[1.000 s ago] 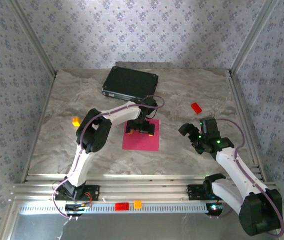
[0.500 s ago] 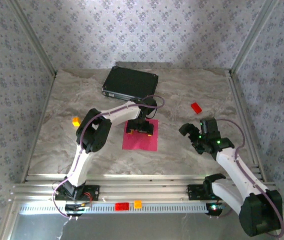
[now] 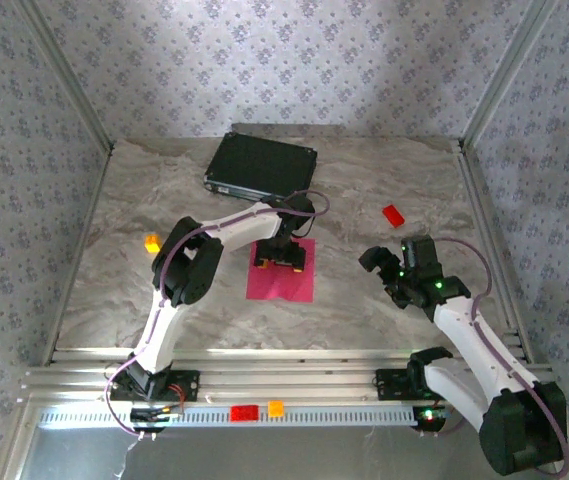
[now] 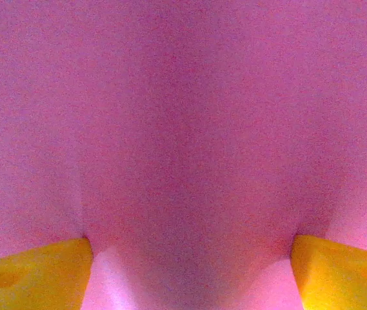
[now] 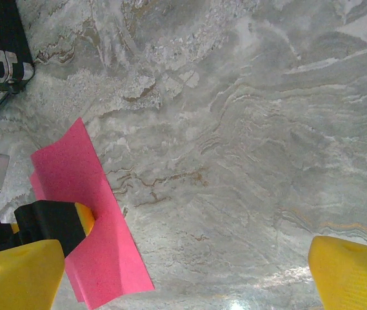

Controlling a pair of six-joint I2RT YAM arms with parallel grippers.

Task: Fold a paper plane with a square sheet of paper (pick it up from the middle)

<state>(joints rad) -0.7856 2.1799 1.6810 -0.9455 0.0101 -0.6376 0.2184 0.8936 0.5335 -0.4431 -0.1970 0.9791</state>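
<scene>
The square sheet of paper [image 3: 282,285], magenta-pink, lies on the marble table just left of centre. My left gripper [image 3: 280,262] presses down on its far half. In the left wrist view its yellow fingertips [image 4: 35,271] stand wide apart on the paper [image 4: 189,129], which humps up between them; the left gripper [image 4: 189,278] is open. From the right wrist the paper's [image 5: 99,219] edge curls up around a left finger [image 5: 54,223]. My right gripper [image 3: 384,278] hovers open to the right of the sheet, nothing between its fingers [image 5: 183,278]. The paper plane is out of view.
A black case [image 3: 261,165] lies at the back, just beyond the left gripper. A small red block [image 3: 393,215] sits at the right and a tiny orange cube [image 3: 151,241] at the left. Bare marble [image 5: 247,161] lies between the sheet and the right gripper.
The left fingers have drawn closer together on the sheet. The paper has narrowed and bulged upward, its right edge pulled slightly left. The right arm has barely moved.
</scene>
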